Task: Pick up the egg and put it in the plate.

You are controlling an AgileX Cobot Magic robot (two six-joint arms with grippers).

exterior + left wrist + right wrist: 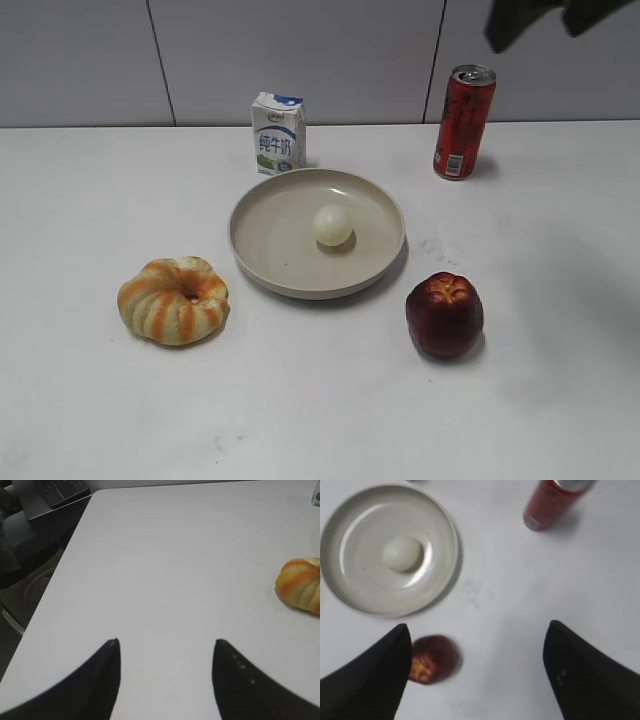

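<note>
The pale cream egg (332, 225) lies inside the round beige plate (268, 255) at the table's middle; both also show in the right wrist view, the egg (402, 553) in the plate (350, 592). My right gripper (477, 632) is open and empty, high above the table to the right of the plate; only its dark tip shows at the exterior view's top right (535, 18). My left gripper (167, 642) is open and empty over bare table at the left, away from the plate.
An orange-striped ring bread (174, 299) lies left front of the plate, also seen in the left wrist view (302, 583). A dark red apple (444, 313) sits right front. A milk carton (277, 133) and a red can (463, 122) stand behind. The table's left edge (55, 580) drops off.
</note>
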